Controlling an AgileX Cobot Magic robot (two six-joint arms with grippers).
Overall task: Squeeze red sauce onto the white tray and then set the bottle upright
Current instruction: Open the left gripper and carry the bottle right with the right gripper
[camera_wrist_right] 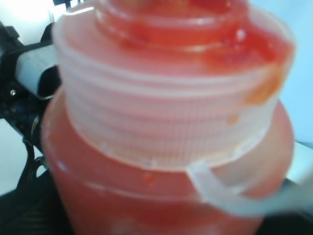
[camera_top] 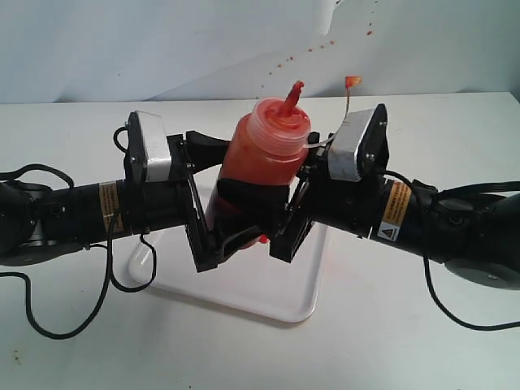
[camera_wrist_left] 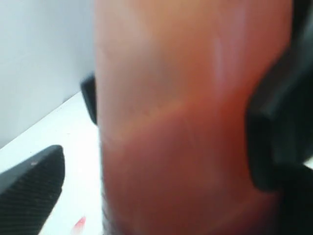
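Pretty sure I'm on the stand-it-up step. The bottle [camera_top: 264,150] is nozzle-up, leaning a little, over the white tray [camera_top: 268,305]. My right claw [camera_top: 270,215] is clamped on its body. My left claw [camera_top: 227,199] sits spread around it, one pad clear. Next I'd straighten it, lower the base flat and let go gently.

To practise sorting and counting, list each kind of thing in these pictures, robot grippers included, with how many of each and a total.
Bottles: 1, the squeeze bottle
Trays: 1, the white tray
Grippers: 2, the left gripper and the right gripper
Total: 4
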